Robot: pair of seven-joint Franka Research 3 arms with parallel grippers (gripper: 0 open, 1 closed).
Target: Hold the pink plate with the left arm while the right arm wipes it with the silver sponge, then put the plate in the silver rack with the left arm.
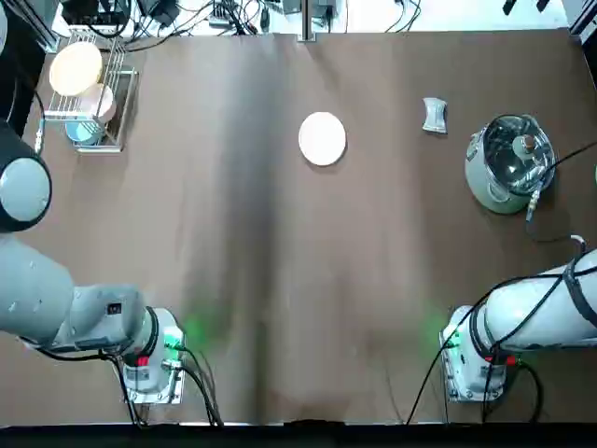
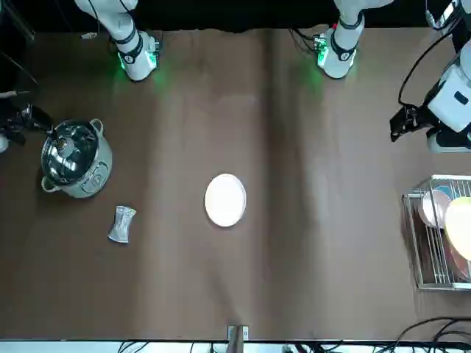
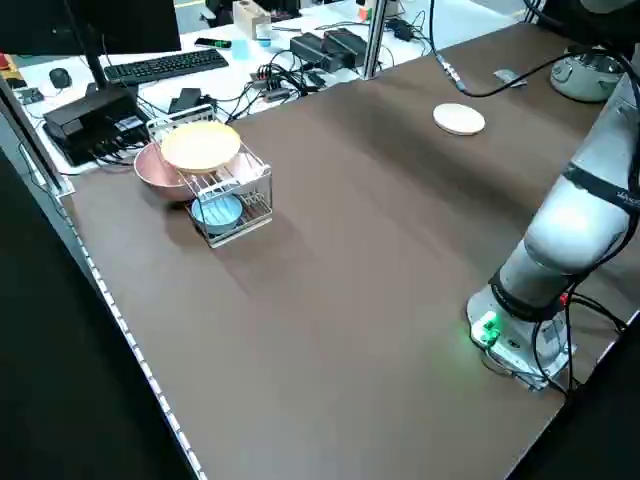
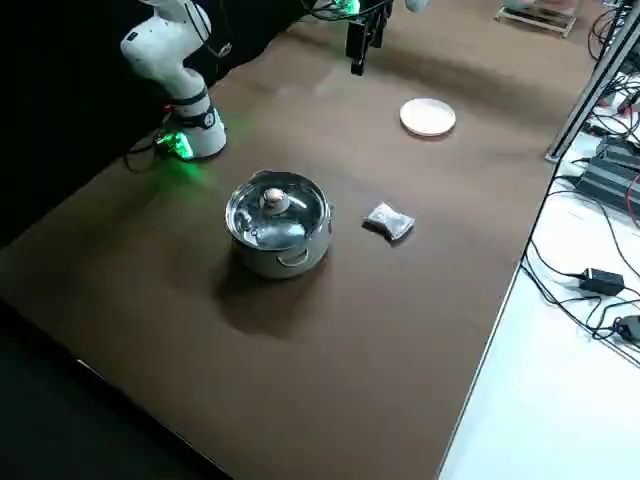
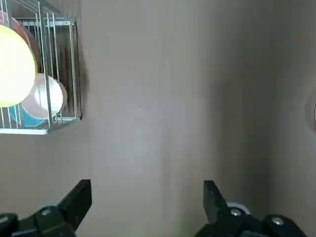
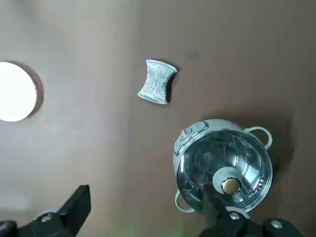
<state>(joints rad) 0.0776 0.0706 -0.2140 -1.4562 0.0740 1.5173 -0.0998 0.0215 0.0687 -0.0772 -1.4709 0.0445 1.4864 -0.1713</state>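
The pink plate (image 1: pixel 322 138) lies flat on the brown table, a little past its middle, with nothing touching it. The silver sponge (image 1: pixel 435 115) rests to the plate's right, between it and the pot; it also shows in the right wrist view (image 6: pixel 157 82). The silver rack (image 1: pixel 90 93) stands at the far left corner. My left gripper (image 5: pixel 146 200) hangs open and empty above bare table, on the near side of the rack (image 5: pixel 49 74). My right gripper (image 6: pixel 147 207) is open and empty too, raised above the near side of the pot, well short of the sponge.
A steel pot with a glass lid (image 1: pixel 508 163) stands at the right, close to the sponge. The rack holds a cream-yellow plate (image 3: pixel 200 146), a pinkish bowl (image 3: pixel 160 170) and a blue dish (image 3: pixel 217 211). Cables and desk gear lie beyond the far edge.
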